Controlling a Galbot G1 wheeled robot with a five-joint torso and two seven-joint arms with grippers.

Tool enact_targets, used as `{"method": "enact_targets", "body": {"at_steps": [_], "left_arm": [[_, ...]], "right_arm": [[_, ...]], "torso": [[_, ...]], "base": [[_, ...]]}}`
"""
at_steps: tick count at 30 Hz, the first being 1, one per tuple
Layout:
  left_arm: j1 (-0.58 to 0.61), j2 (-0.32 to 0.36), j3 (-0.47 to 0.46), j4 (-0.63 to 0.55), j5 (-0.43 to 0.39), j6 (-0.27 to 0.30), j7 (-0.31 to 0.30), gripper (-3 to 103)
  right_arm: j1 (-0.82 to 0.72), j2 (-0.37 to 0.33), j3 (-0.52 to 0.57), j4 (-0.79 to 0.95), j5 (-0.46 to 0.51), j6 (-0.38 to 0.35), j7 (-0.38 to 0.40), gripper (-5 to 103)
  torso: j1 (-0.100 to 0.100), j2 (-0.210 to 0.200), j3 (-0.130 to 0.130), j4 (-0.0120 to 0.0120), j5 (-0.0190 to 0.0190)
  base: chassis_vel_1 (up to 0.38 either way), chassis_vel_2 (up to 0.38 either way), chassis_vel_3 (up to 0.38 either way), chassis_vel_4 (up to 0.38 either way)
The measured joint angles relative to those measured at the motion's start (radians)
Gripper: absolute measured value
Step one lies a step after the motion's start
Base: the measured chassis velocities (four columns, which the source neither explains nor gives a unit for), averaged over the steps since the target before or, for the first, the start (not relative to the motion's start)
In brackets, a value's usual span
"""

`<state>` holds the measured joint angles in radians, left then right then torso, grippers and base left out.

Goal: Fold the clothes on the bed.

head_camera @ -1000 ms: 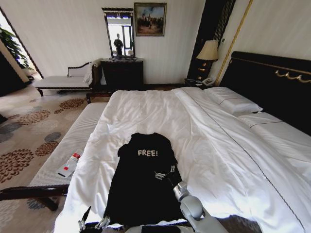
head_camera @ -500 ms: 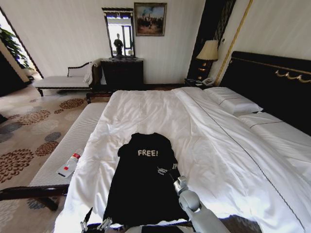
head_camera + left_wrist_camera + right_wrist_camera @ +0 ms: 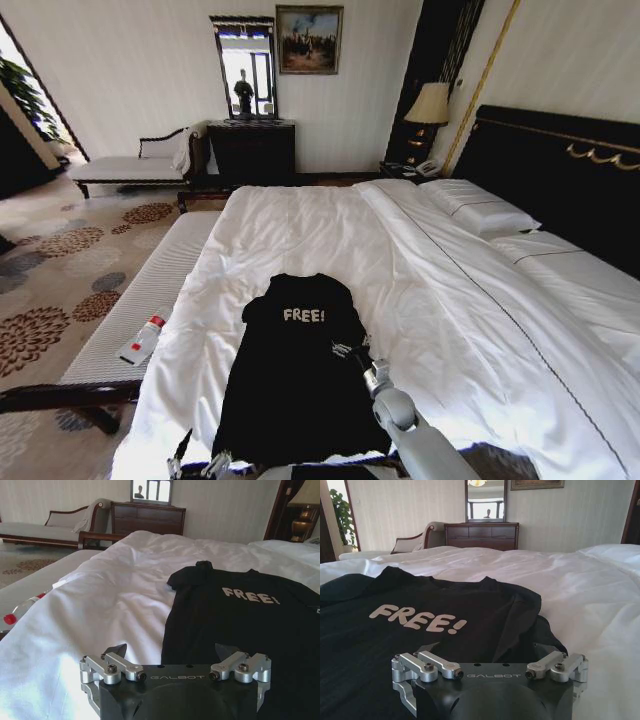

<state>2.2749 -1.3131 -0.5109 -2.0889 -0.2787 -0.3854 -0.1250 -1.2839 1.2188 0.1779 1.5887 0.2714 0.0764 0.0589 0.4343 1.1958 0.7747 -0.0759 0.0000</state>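
The clothes, a black T-shirt (image 3: 295, 370) with white "FREE!" lettering, lie flat on the white bed (image 3: 430, 290), collar pointing away from me. My right gripper (image 3: 348, 351) hovers low over the shirt's right side, just below the lettering. In the right wrist view the right gripper (image 3: 487, 652) is open, with the T-shirt (image 3: 420, 630) spread before it. My left gripper (image 3: 195, 465) sits by the shirt's near left corner at the bed's edge. In the left wrist view the left gripper (image 3: 170, 652) is open and holds nothing, with the T-shirt (image 3: 240, 625) ahead on the bed (image 3: 100, 605).
A narrow cushioned bench (image 3: 150, 290) runs along the bed's left side with a red-capped bottle (image 3: 145, 338) on it. Pillows (image 3: 480, 210) and a dark headboard (image 3: 560, 170) are at the right. A chaise (image 3: 130, 165) and dresser (image 3: 250, 150) stand by the far wall.
My right gripper has slid a little forward and to the right across the shirt, toward its right edge. The left gripper and the shirt have hardly moved.
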Motion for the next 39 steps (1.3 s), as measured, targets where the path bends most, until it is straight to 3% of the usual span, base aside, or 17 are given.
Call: {"method": "enact_targets", "body": {"at_steps": [11,14,20,23,27,29,32,35,39], "left_arm": [[0.007,-0.004,-0.003,0.002,0.006,-0.01,0.0,99],[0.011,-0.008,-0.003,0.003,0.015,-0.014,0.0,99],[0.014,-0.01,0.0,0.008,0.032,-0.019,-0.001,99],[0.015,-0.008,-0.001,0.01,0.033,-0.02,-0.001,99],[0.015,-0.007,-0.003,0.005,0.032,-0.02,-0.001,99],[0.015,-0.007,-0.003,0.003,0.032,-0.02,-0.001,99],[0.015,-0.008,-0.004,0.003,0.033,-0.02,-0.001,99],[0.015,-0.009,-0.006,0.005,0.032,-0.02,-0.001,99],[0.015,-0.011,-0.006,0.007,0.031,-0.02,-0.001,99]], "right_arm": [[0.015,0.007,-0.01,-0.012,0.058,-0.015,0.013,97],[0.021,0.008,-0.011,-0.021,0.06,-0.015,0.018,81],[0.027,0.009,-0.012,-0.027,0.067,-0.015,0.022,65],[0.029,0.015,-0.012,-0.029,0.07,-0.015,0.024,47],[0.029,0.021,-0.01,-0.031,0.071,-0.015,0.026,37],[0.03,0.022,-0.01,-0.034,0.071,-0.015,0.026,26],[0.034,0.022,-0.01,-0.035,0.071,-0.015,0.027,21],[0.039,0.02,-0.01,-0.036,0.072,-0.015,0.027,8],[0.044,0.017,-0.009,-0.04,0.075,-0.015,0.027,5]], "torso": [[0.0,0.0,0.0,0.0001,0.0],[0.0,0.0,0.0,0.0001,0.0],[0.0,0.0,0.0,0.0001,0.0],[0.0,0.0,0.0,0.0001,0.0],[0.0,0.0,0.0,0.0001,-0.0001],[0.0,0.0,0.0,0.0,0.0],[0.0,0.0,0.0,0.0001,0.0],[0.0,0.0,0.0,0.0001,0.0],[0.0,0.0,0.0,0.0,0.0]], "base": [[0.0,0.0,0.0,0.0],[0.0,0.0,0.0,0.0],[0.0,0.0,0.0,0.0],[0.0,0.0,0.0,0.0],[0.0,0.0,0.0,0.0],[0.0,0.0,0.0,0.0],[0.0,0.0,0.0,0.0],[0.0,0.0,0.0,0.0],[0.0,0.0,0.0,0.0]]}}
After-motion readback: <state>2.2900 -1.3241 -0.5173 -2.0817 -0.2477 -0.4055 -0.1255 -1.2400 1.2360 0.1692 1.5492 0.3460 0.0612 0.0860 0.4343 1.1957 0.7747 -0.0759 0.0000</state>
